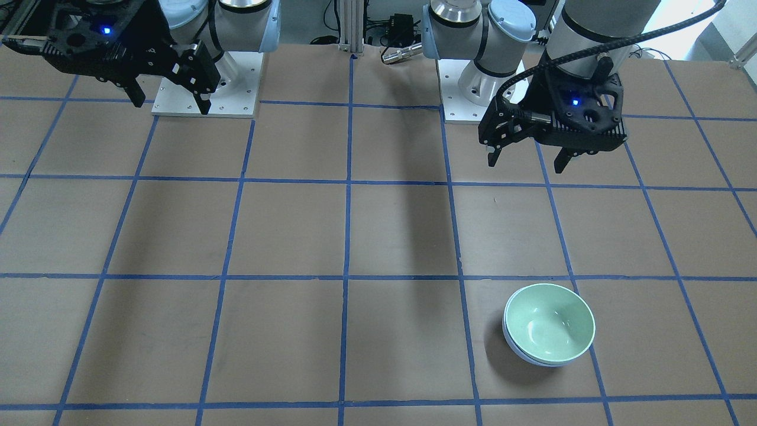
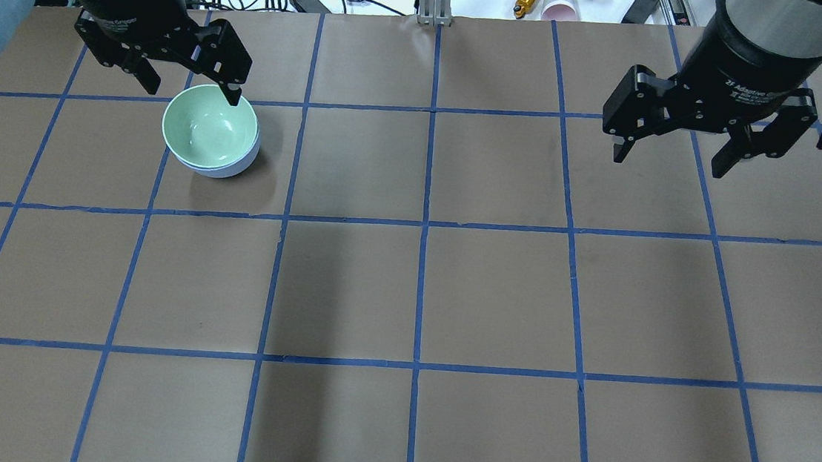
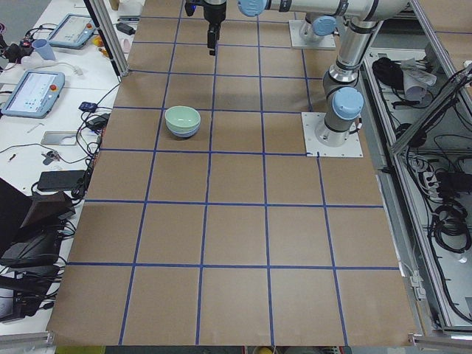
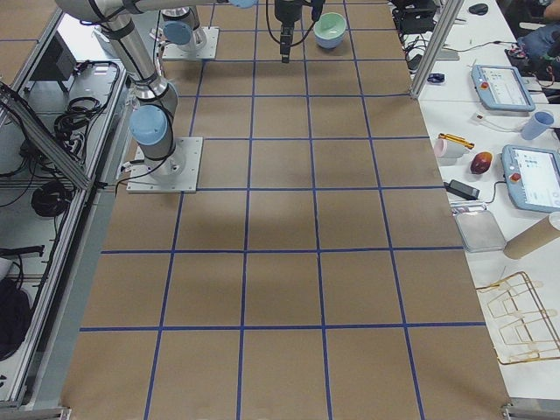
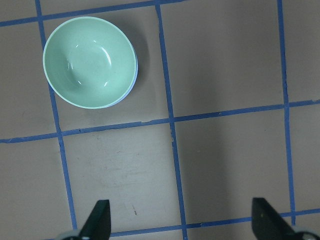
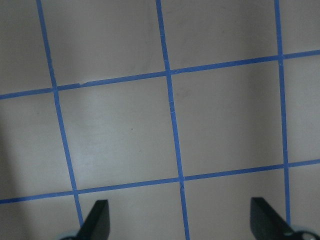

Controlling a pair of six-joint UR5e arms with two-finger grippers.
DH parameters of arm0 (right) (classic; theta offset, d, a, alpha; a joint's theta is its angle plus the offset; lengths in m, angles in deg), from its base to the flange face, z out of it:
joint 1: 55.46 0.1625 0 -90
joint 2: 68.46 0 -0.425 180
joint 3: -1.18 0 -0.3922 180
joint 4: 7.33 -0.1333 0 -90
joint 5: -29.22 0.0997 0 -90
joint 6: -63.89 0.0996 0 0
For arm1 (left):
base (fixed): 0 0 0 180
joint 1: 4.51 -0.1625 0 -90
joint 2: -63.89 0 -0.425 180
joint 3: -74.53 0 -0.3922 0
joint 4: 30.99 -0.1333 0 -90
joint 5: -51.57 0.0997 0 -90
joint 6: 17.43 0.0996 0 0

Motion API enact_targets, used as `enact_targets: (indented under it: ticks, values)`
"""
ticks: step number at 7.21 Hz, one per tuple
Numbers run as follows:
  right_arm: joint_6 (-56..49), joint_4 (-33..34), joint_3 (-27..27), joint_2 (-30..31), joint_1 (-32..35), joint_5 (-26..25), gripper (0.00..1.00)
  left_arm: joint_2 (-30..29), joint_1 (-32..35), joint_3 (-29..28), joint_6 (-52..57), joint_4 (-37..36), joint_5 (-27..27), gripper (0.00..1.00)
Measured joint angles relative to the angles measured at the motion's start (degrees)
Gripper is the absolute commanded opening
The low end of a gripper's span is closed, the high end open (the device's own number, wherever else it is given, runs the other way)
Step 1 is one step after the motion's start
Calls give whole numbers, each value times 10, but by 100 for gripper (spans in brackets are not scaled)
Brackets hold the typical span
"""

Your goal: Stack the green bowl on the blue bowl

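Overhead exterior shows the green bowl (image 2: 208, 124) already nested in the blue bowl (image 2: 230, 170) on the desk (image 2: 449, 301), robot's left side, with left jaws and right jaws both wide open and empty, so I'd just back the left arm off without clipping the rim.

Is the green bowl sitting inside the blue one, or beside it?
Inside. The green bowl nests in the blue bowl, whose wall peeks out beneath.

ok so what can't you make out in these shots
blue bowl: inside hidden by the green bowl nested in it, every view; only a sliver of wall shows
left fingers, right fingers: upper parts cut off by the wrist views' bottom edge
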State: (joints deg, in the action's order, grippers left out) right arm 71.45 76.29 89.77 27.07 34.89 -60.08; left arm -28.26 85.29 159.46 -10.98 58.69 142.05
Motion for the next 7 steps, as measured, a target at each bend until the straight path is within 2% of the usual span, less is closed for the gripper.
enact_targets:
  ticks: [7]
  values:
    - [0, 0, 1, 0, 0, 0, 100, -2, 0, 0, 1, 6, 2, 100]
